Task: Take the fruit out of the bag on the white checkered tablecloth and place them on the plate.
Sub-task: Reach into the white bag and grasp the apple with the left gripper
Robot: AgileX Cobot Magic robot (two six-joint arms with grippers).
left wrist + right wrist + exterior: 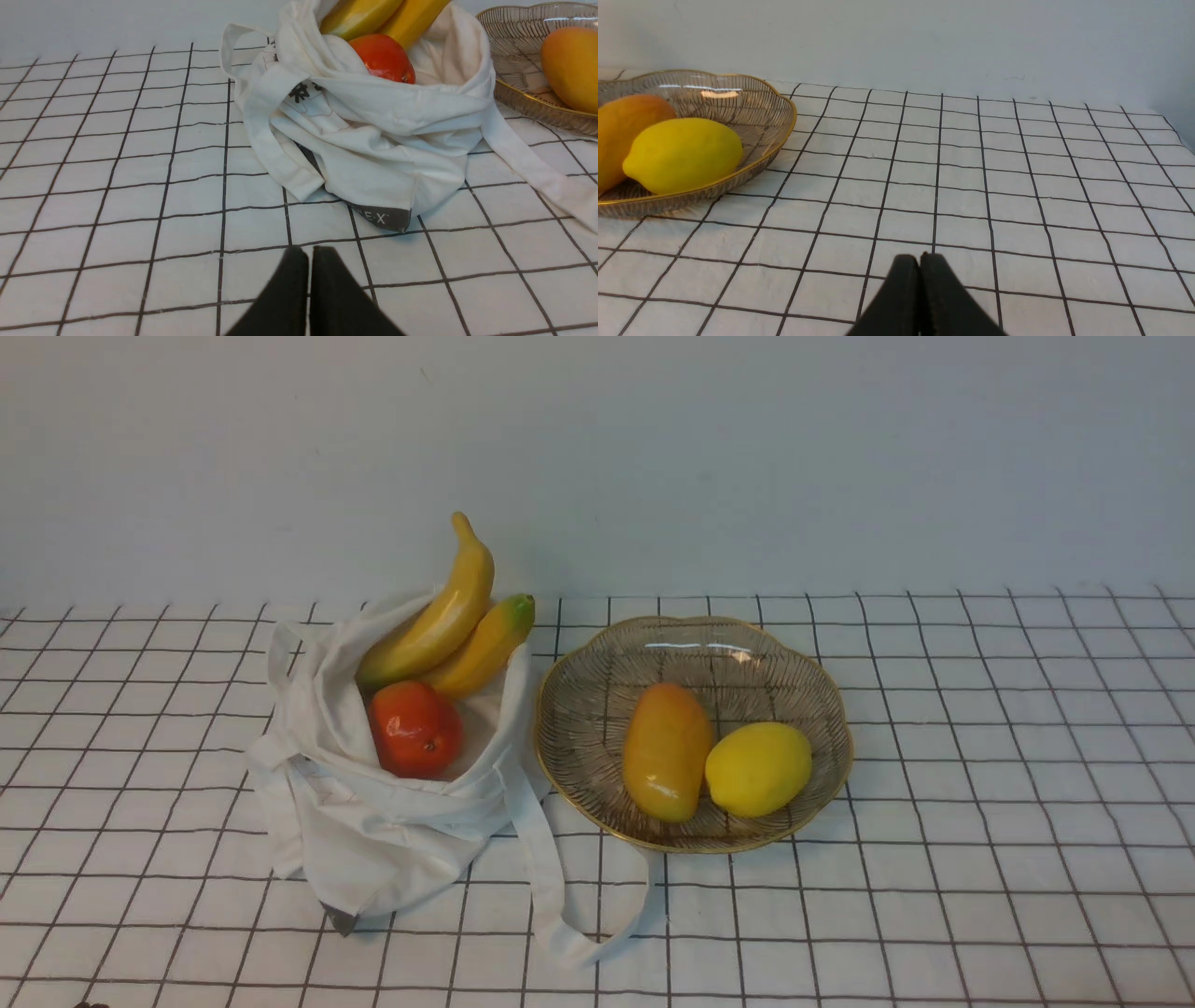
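The white cloth bag point(373, 821) lies open on the white checkered tablecloth point(980, 803), left of centre. In its mouth sit a round red-orange fruit point(414, 729) and two yellow bananas, a plain one point(439, 616) and a green-tipped one point(485, 649). The bag point(373, 140) and red-orange fruit point(383, 58) also show in the left wrist view. The gold-rimmed glass plate point(803, 653) stands right of the bag. My left gripper point(308, 254) is shut and empty, low over the cloth in front of the bag. My right gripper point(919, 261) is shut and empty, right of the plate point(775, 107).
An orange-yellow mango point(665, 751) and a yellow lemon point(758, 768) lie in the plate. A long bag strap point(560, 905) loops across the cloth in front of the plate. A plain wall rises behind the table.
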